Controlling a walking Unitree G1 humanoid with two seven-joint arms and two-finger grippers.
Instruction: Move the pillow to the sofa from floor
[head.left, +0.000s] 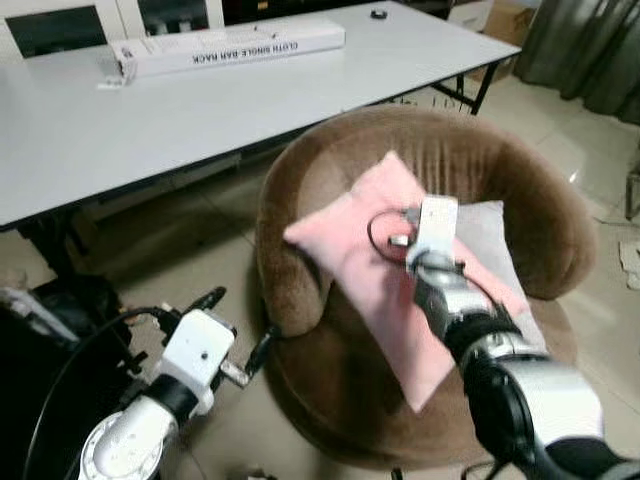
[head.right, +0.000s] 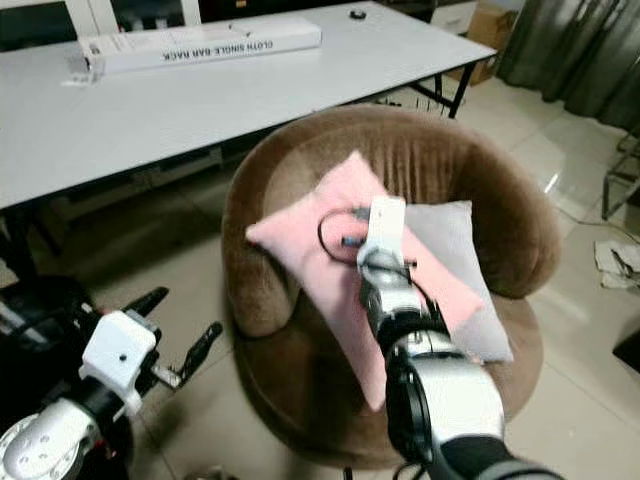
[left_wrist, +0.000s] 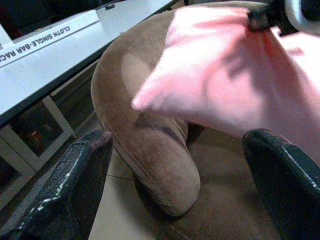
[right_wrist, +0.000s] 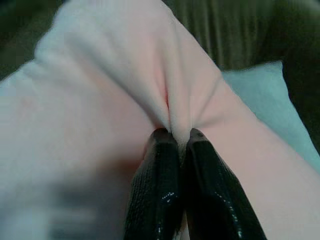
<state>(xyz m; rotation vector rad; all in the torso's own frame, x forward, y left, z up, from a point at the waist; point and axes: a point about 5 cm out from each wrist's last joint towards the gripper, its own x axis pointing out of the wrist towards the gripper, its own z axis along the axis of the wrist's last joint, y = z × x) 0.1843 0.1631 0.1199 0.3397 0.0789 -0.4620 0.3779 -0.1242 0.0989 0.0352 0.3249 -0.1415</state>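
The right tool (right_wrist: 174, 136) has its two black fingers pinched tight on a fold of the pink pillow (head.left: 350, 250), holding it over the round brown sofa (head.left: 300, 190) (more of a tub chair, really). The pillow sits tilted, one corner poking out past the sofa's armrest, its far side overlapping a grey cushion (head.left: 488, 235) lying in the seat. The left tool (head.right: 170, 340) hangs low over the tiled floor (head.left: 215, 215) just beside the sofa's outer wall, fingers spread apart and gripping nothing. Behind the sofa there's a white bench (head.left: 150, 120) with a long white box (head.left: 230, 48) labelled "cloth single-bar rack".
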